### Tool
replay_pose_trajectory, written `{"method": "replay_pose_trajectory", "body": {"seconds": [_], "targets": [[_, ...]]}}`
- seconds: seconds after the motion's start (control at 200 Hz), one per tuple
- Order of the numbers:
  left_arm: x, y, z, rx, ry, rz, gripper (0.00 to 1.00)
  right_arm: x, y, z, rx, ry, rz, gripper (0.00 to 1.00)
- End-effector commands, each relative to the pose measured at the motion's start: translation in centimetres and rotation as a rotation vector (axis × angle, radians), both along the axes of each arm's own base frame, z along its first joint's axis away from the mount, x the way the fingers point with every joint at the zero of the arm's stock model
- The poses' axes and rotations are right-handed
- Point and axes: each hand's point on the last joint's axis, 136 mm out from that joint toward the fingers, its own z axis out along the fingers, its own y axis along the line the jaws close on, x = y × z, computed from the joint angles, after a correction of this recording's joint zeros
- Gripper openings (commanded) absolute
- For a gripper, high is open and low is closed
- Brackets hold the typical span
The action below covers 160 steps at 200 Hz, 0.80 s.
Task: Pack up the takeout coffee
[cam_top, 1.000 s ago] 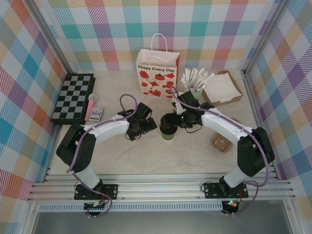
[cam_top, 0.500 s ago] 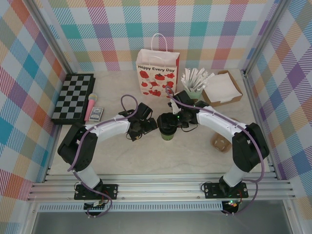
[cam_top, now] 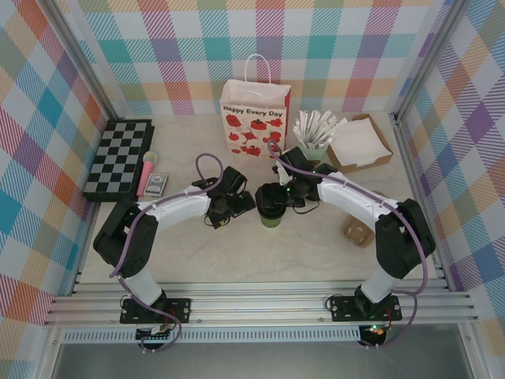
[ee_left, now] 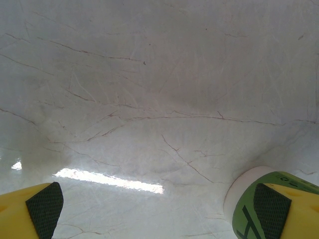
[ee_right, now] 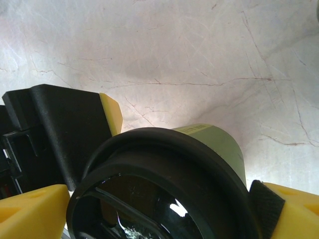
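Takeout coffee (ee_right: 164, 184) upright, clasped by right gripper (ee_right: 157, 211)

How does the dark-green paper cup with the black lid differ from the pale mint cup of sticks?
The dark-green paper cup is capped by a round black lid; the pale mint cup is open, stuffed with white wrapped sticks. The dark-green cup sits mid-table within the right gripper; the mint cup stands farther back, untouched. Both stand upright.
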Motion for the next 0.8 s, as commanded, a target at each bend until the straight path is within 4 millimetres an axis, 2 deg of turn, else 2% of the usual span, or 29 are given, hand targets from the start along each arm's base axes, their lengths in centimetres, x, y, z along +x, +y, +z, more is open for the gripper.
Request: {"method": "replay_pose_trajectory", "body": {"seconds": [0.0,0.09,0.185,0.385,0.575,0.795], "targets": [[0.0,0.2,-0.3,0.0,0.008,0.006,1.0,-0.6,0.1,-0.9,-0.014,0.033,0.005,0.93],[0.0,0.2,-0.3,0.0,0.005,0.006,1.0,-0.9,0.3,-1.1,-0.006,0.05,0.01,0.94],[0.0,0.2,-0.3,-0.005,0.003,0.004,1.0,-1.2,0.5,-1.0,0.008,0.065,0.014,1.0],[-0.1,0.2,-0.1,-0.007,0.001,0.005,1.0,-1.5,0.3,-0.9,0.016,0.056,0.007,1.0],[0.0,0.2,0.2,-0.012,-0.007,0.005,1.0,-1.6,-0.1,-1.4,-0.003,0.061,-0.004,0.91],[-0.1,0.3,0.5,-0.011,-0.015,0.007,1.0,-1.8,-1.8,-0.5,-0.058,0.035,-0.039,0.81]]}}
